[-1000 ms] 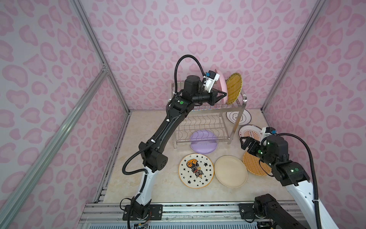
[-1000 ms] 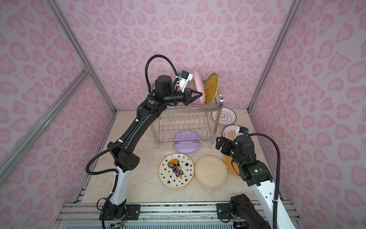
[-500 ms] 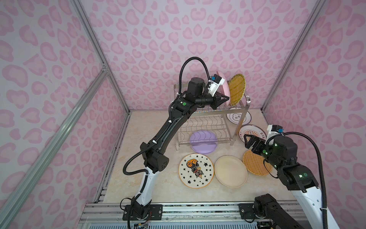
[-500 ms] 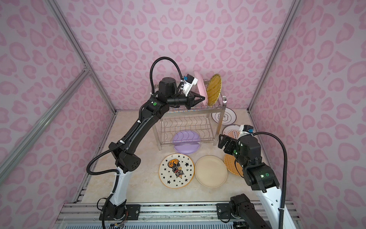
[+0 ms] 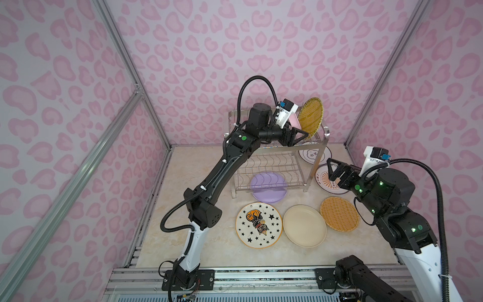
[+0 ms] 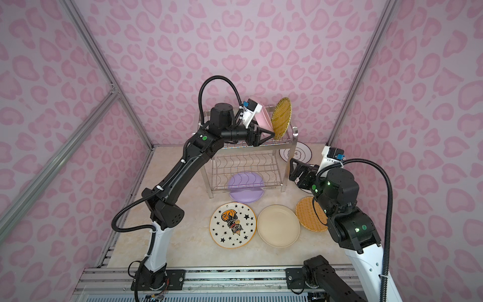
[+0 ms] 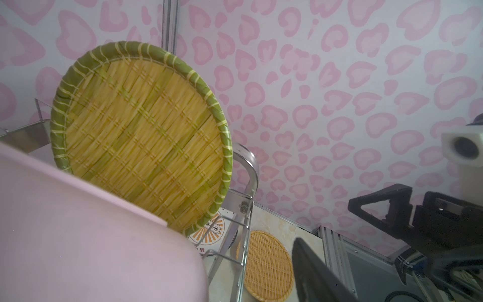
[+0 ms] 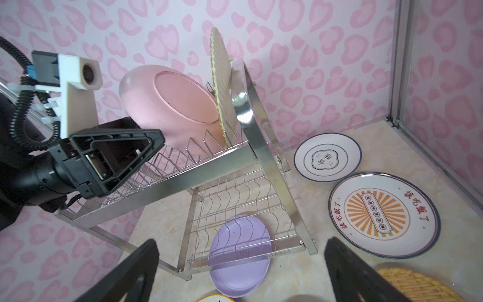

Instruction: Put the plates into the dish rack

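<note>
The left fingers (image 8: 156,142) stand parted beside the pink plate (image 8: 180,104) atop the dish rack (image 8: 198,172); back them out straight without nudging it. The right fingers (image 8: 347,269) gape wide, empty.

The left hand (image 5: 300,137) hovers over the dish rack (image 5: 271,167), beside the leaning pink plate (image 5: 294,122) and the upright wicker plate (image 5: 311,117).

the dish rack's (image 8: 198,172) top slots left of the pink plate (image 8: 180,104) are free, though the left tool (image 6: 266,138) hangs there. the star plate (image 5: 258,224), cream plate (image 5: 304,226) and wicker plate (image 5: 339,214) fill the counter (image 5: 183,170) in front; its left lies open.
</note>
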Action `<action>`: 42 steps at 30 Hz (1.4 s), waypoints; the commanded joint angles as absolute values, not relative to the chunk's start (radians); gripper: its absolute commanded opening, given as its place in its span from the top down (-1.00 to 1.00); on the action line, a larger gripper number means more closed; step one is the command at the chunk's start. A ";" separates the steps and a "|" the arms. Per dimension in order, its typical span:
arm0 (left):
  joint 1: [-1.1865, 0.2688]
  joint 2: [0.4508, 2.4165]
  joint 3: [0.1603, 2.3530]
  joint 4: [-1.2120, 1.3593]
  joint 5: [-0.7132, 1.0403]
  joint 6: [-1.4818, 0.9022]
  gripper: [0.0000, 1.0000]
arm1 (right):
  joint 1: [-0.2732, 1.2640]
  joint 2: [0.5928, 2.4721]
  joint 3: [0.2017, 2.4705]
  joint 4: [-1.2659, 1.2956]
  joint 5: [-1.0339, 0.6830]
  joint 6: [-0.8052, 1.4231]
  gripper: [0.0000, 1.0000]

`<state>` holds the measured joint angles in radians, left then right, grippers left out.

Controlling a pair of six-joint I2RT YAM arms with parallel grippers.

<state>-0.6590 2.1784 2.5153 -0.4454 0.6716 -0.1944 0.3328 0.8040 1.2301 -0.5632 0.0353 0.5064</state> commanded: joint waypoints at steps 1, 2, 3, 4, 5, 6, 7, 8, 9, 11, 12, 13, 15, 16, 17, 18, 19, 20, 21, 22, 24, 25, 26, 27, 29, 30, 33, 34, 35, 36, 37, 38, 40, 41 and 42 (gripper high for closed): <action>-0.648 2.137 2.493 -0.471 0.650 -0.255 -0.49 | 0.385 0.850 1.286 -0.557 0.117 0.449 -0.98; -0.645 2.132 2.495 -0.463 0.654 -0.270 -0.54 | 0.406 0.867 1.304 -0.567 0.143 0.437 -0.98; -0.643 2.125 2.495 -0.452 0.666 -0.289 -0.59 | 0.426 0.887 1.320 -0.576 0.174 0.424 -0.98; -0.640 2.123 2.495 -0.437 0.675 -0.307 -0.65 | 0.440 0.904 1.337 -0.582 0.194 0.410 -0.98; -0.639 2.122 2.494 -0.425 0.678 -0.324 -0.71 | 0.446 0.919 1.352 -0.588 0.205 0.402 -0.98; -0.637 2.122 2.495 -0.407 0.686 -0.342 -0.76 | 0.450 0.935 1.372 -0.597 0.214 0.397 -0.98; -0.638 2.125 2.495 -0.385 0.696 -0.360 -0.80 | 0.452 0.944 1.385 -0.601 0.219 0.392 -0.98; -0.638 2.128 2.496 -0.367 0.702 -0.374 -0.88 | 0.452 0.948 1.392 -0.599 0.223 0.391 -0.98; -0.637 2.134 2.499 -0.349 0.707 -0.389 -0.95 | 0.453 0.948 1.396 -0.594 0.225 0.388 -0.98; -0.638 2.154 2.522 -0.325 0.727 -0.410 -1.00 | 0.452 0.949 1.405 -0.595 0.228 0.382 -0.98; -0.638 2.168 2.539 -0.314 0.736 -0.420 -0.98 | 0.451 0.950 1.410 -0.597 0.231 0.382 -0.98; -0.638 2.182 2.553 -0.305 0.739 -0.431 -0.98 | 0.451 0.953 1.413 -0.600 0.233 0.381 -0.98; -0.638 2.195 2.571 -0.290 0.740 -0.444 -0.96 | 0.452 0.954 1.417 -0.604 0.229 0.381 -0.98; -0.641 2.194 2.570 -0.281 0.740 -0.446 -0.95 | 0.451 0.953 1.415 -0.604 0.223 0.380 -0.98; -0.645 2.191 2.568 -0.270 0.739 -0.448 -0.95 | 0.452 0.952 1.412 -0.606 0.221 0.382 -0.98; -0.648 2.189 2.565 -0.256 0.737 -0.452 -0.95 | 0.452 0.951 1.408 -0.607 0.224 0.381 -0.98; -0.653 2.188 2.565 -0.241 0.734 -0.459 -0.95 | 0.452 0.949 1.404 -0.609 0.231 0.381 -0.98; -0.656 2.186 2.566 -0.227 0.727 -0.465 -0.95 | 0.451 0.947 1.401 -0.610 0.239 0.381 -0.98; -0.656 2.187 2.566 -0.216 0.719 -0.474 -0.95 | 0.450 0.944 1.399 -0.611 0.244 0.383 -0.98; -0.655 2.192 2.566 -0.202 0.716 -0.483 -0.95 | 0.452 0.942 1.396 -0.609 0.244 0.382 -0.98; -0.656 2.208 2.574 -0.173 0.723 -0.507 -0.95 | 0.452 0.937 1.395 -0.606 0.242 0.384 -0.98; -0.657 2.221 2.586 -0.159 0.731 -0.522 -0.95 | 0.451 0.935 1.395 -0.606 0.242 0.385 -0.98; -0.658 2.238 2.604 -0.156 0.736 -0.538 -0.95 | 0.452 0.934 1.396 -0.606 0.245 0.384 -0.98; -0.658 2.247 2.616 -0.156 0.738 -0.542 -0.95 | 0.452 0.933 1.394 -0.607 0.247 0.384 -0.98; -0.658 2.257 2.615 -0.140 0.737 -0.554 -0.95 | 0.452 0.930 1.390 -0.609 0.245 0.384 -0.98; -0.658 2.264 2.615 -0.127 0.740 -0.564 -0.95 | 0.450 0.928 1.388 -0.608 0.245 0.386 -0.98; -0.659 2.287 2.617 -0.084 0.757 -0.601 -0.95 | 0.452 0.923 1.376 -0.600 0.238 0.391 -0.98; -0.660 2.292 2.616 -0.080 0.761 -0.606 -0.95 | 0.451 0.923 1.373 -0.597 0.236 0.393 -0.98; -0.660 2.294 2.615 -0.083 0.764 -0.606 -0.95 | 0.451 0.923 1.371 -0.594 0.239 0.392 -0.98; -0.662 2.296 2.615 -0.084 0.769 -0.604 -0.95 | 0.451 0.923 1.371 -0.590 0.248 0.389 -0.98; -0.663 2.296 2.615 -0.083 0.778 -0.604 -0.95 | 0.450 0.926 1.374 -0.587 0.255 0.380 -0.98; -0.666 2.298 2.615 -0.083 0.782 -0.605 -0.95 | 0.449 0.929 1.382 -0.586 0.263 0.376 -0.98; -0.667 2.297 2.614 -0.087 0.785 -0.604 -0.95 | 0.449 0.940 1.408 -0.583 0.265 0.367 -0.98; -0.666 2.294 2.612 -0.095 0.780 -0.601 -0.95 | 0.447 0.944 1.416 -0.578 0.258 0.369 -0.98; -0.666 2.290 2.609 -0.104 0.774 -0.594 -0.95 | 0.445 0.949 1.423 -0.569 0.245 0.375 -0.98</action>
